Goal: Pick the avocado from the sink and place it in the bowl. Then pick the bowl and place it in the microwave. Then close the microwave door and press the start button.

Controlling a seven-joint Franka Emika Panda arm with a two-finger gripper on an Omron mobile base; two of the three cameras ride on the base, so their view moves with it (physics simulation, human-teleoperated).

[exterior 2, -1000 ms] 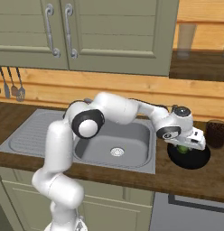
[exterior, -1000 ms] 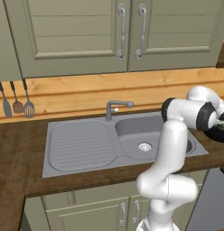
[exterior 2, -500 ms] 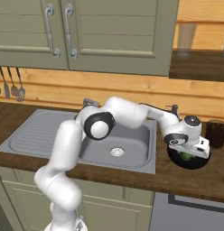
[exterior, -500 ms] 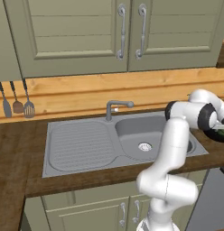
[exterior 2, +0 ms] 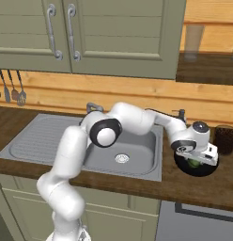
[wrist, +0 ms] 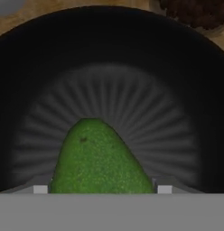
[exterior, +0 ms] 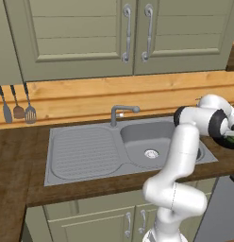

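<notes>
The black bowl (exterior 2: 205, 171) sits on the wooden counter just right of the sink (exterior 2: 137, 147). My gripper (exterior 2: 197, 158) reaches down into the bowl, shut on the green avocado (exterior 2: 193, 163). In the hand view the avocado (wrist: 100, 158) fills the gap between my fingertips, low over the bowl's ribbed floor (wrist: 112, 58). From the left base view the bowl (exterior: 228, 143) and a sliver of avocado (exterior: 230, 136) peek out behind the wrist at the right edge. The sink basin (exterior: 142, 139) holds nothing but its drain. The microwave is out of view.
A dark brown cup (exterior 2: 225, 139) stands on the counter just behind the bowl, also at the hand view's top right (wrist: 195, 11). The faucet (exterior: 121, 113) rises behind the basin. Utensils (exterior: 17, 111) hang on the wall at the left. Cabinets hang above.
The arm has swung further right and lowered the avocado from above the bowl's rim down into the bowl. The bowl and cup have not moved.
</notes>
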